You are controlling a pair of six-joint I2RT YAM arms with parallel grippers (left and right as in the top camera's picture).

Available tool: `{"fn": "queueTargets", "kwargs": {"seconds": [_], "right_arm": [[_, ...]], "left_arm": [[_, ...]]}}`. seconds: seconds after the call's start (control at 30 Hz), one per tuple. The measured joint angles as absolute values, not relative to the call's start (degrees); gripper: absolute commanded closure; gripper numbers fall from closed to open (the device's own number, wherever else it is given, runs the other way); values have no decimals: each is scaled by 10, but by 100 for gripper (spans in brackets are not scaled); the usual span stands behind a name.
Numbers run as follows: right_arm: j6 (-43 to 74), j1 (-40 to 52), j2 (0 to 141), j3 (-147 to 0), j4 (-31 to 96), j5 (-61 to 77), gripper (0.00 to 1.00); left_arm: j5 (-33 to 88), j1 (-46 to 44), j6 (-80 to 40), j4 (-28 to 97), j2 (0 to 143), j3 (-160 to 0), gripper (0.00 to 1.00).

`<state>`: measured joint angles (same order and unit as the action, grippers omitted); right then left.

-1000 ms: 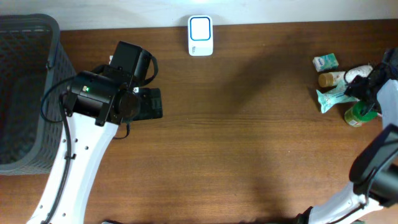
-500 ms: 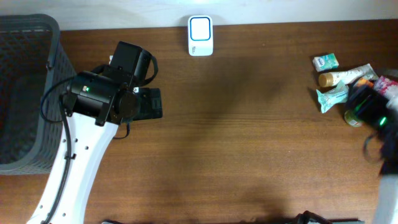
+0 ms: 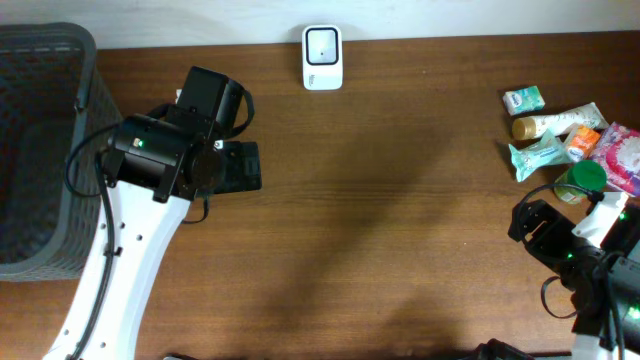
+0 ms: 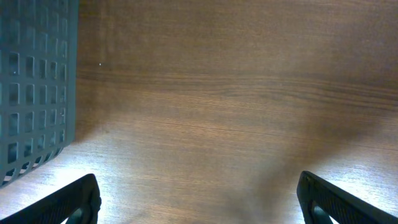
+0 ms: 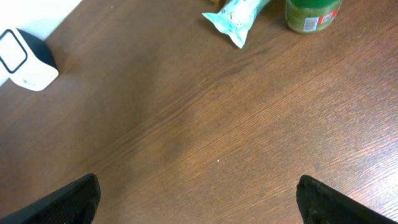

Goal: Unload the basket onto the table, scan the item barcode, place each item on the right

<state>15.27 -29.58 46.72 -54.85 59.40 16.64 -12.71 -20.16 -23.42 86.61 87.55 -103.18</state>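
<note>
Table (image 3: 400, 200): dark brown wood with the grain running lengthwise; it fills nearly the whole overhead view.
Back edge: straight, along the top of the overhead view.
Pale strip (image 3: 450, 15): plain off-white, just behind the back edge; wall or ledge, cannot tell.
Light: soft, with broad faint shadows on the wood; the left wrist view shows brighter patches at the lower corners.

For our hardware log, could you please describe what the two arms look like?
Both arms have white links and black cylindrical joints. The left arm carries looping black cables and a green light; the right arm shows green lights too. Fingers are black.
</note>
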Motion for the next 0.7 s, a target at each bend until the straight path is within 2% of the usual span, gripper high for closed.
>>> {"fn": "queueTargets", "kwargs": {"seconds": [0.23,0.33,0.47,0.57,0.7], "right_arm": [[152,-293,536,-548,593,165,2],[153,-263,552,-544,578,162,1],[150,-145,515,-506,438,140,1],[149,-21,410,-419,332,91,1],[149,42,319,-298,254,41,1]], "left_arm": [[-127,-202,-234,866,875,-1032,1],[-127,-202,-234,866,875,-1032,1],[-127,-202,-234,867,875,-1032,1],[-127,-202,-234,866,875,-1032,1],[-127,-202,-234,866,875,-1032,1]]}}
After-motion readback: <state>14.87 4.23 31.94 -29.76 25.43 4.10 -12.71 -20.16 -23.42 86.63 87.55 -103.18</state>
